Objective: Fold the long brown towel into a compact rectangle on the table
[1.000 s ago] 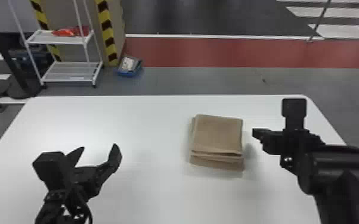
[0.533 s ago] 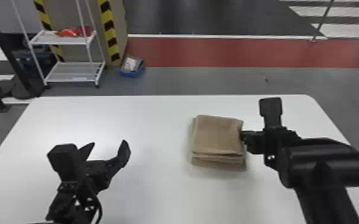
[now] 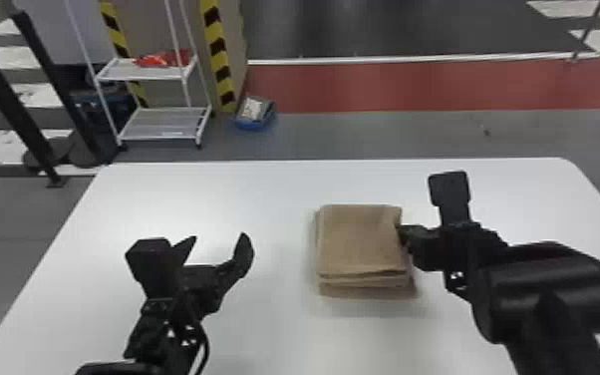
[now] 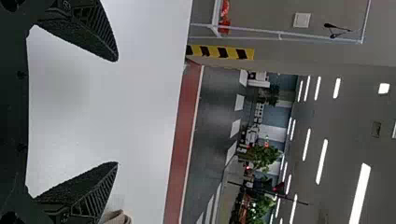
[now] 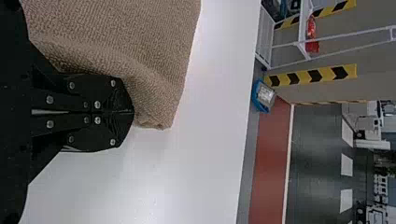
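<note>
My black right gripper (image 5: 132, 112) had nudged inward, its fingers closed against the right edge of the folded brown cloth towel (image 3: 359, 239) on the flat white table (image 3: 264, 329), probably to square it, while my black left gripper (image 3: 220, 237) hovered open.

In the head view the left arm (image 3: 157, 319) slants up toward one o'clock, its gripper (image 3: 220, 244) held with fingers (image 3: 244, 252) spread wide; the right arm (image 3: 553, 294) comes in from about four o'clock, the tips of its gripper (image 3: 402, 233) pressed together and aimed toward nine o'clock.
</note>
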